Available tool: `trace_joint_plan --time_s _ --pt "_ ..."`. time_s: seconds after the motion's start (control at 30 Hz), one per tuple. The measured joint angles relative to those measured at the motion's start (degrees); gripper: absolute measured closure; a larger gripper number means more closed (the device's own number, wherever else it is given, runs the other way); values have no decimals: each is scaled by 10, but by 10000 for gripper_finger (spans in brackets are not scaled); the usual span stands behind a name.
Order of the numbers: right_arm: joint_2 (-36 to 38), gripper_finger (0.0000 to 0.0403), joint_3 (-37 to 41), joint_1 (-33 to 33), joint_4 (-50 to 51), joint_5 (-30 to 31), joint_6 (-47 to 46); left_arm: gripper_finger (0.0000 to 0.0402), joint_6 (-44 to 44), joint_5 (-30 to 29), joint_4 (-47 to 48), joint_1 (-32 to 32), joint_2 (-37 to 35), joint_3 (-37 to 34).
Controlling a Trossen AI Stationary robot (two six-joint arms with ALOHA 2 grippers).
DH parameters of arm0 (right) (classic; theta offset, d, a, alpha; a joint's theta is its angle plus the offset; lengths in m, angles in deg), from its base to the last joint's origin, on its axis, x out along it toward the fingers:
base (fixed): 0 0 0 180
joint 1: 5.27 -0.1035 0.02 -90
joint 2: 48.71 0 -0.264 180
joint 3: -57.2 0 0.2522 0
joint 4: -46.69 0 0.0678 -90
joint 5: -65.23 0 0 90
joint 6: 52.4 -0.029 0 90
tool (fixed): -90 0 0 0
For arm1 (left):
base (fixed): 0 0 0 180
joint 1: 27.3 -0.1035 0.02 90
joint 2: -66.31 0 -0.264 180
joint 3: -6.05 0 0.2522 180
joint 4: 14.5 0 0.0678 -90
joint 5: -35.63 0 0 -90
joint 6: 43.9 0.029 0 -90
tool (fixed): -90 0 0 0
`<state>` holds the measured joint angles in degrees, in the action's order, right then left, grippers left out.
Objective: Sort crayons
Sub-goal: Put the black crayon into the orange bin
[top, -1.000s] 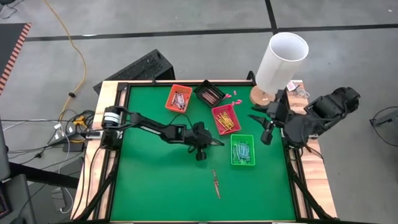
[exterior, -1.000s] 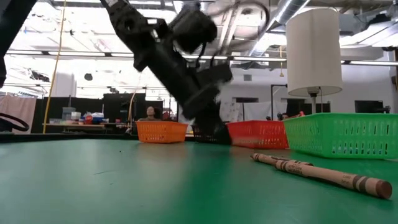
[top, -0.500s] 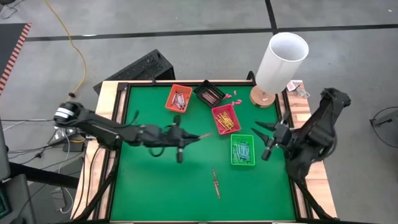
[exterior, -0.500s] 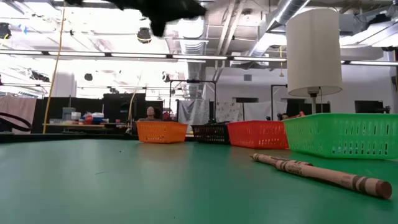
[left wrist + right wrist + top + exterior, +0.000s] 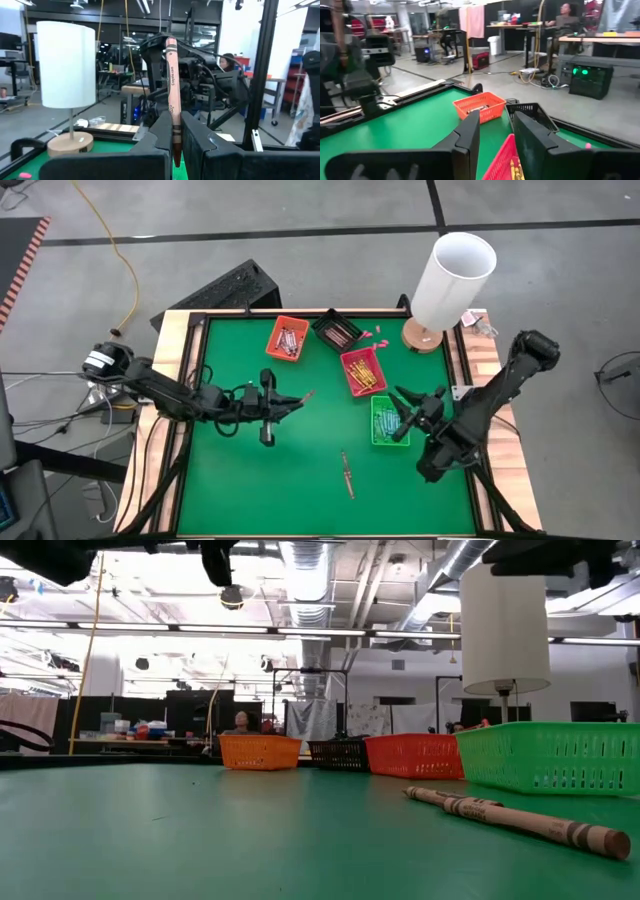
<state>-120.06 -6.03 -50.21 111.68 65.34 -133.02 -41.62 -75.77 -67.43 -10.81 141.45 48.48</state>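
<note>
My left gripper (image 5: 288,401) hovers over the table's left middle, shut on a pinkish-brown crayon (image 5: 172,85), which also shows in the high view as a thin crayon (image 5: 304,396). My right gripper (image 5: 398,416) hangs open above the green tray (image 5: 388,438), nothing between its fingers (image 5: 470,135). Two crayons (image 5: 346,474) lie flat on the green mat toward the near edge; in the low view a brown crayon (image 5: 515,817) lies on its side. More crayons fill the orange tray (image 5: 287,338), the black tray (image 5: 337,330), the red tray (image 5: 362,370) and the green tray. My left gripper pinches the crayon's lower end (image 5: 175,142) between its two fingers (image 5: 161,135). The fingers come roughly level from the table's left. The rest of the crayon sticks out past the fingertips toward the right, lifted clear of the mat.
A white lamp (image 5: 452,278) on a round wooden base stands at the far right corner. Small pink bits (image 5: 372,333) lie beside the black tray. A wooden rim (image 5: 172,430) frames the mat. The mat's near left (image 5: 260,490) is bare.
My left gripper has risen from beside the red tray and drawn back toward the table's left edge, tipping from pointing down to about level, carrying the crayon clear of the mat. My right gripper has sunk and come toward the near edge, rolling, to above the green tray.
</note>
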Motion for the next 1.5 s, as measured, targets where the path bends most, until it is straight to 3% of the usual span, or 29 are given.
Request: trace_joint_plan --time_s 0.27,0.4,0.5,0.6,0.67,0.73,0.83,1.0,1.1,1.5 --pt "-64 282 -55 45 -110 -24 130 399 1 10 -93 0 80 5" --pt "-85 282 -90 70 -210 -111 299 399 0 15 -127 0 103 5" --pt "-96 282 -93 93 -366 -192 476 399 1 28 -134 0 104 5" --pt "-97 282 -93 123 -541 -327 656 399 1 37 -145 0 103 5" --pt "-97 282 -93 145 -626 -401 725 399 3 46 -150 0 103 5" --pt "-97 282 -93 160 -675 -431 769 399 5 54 -155 1 103 5" --pt "-97 282 -93 175 -727 -481 811 399 24 62 -160 6 103 5" --pt "-119 282 -93 209 -834 -636 864 399 63 62 -175 16 102 5" --pt "-138 282 -93 230 -870 -694 871 399 70 65 -188 16 102 5" --pt "-178 282 -92 263 -937 -709 902 399 87 75 -203 17 102 5"
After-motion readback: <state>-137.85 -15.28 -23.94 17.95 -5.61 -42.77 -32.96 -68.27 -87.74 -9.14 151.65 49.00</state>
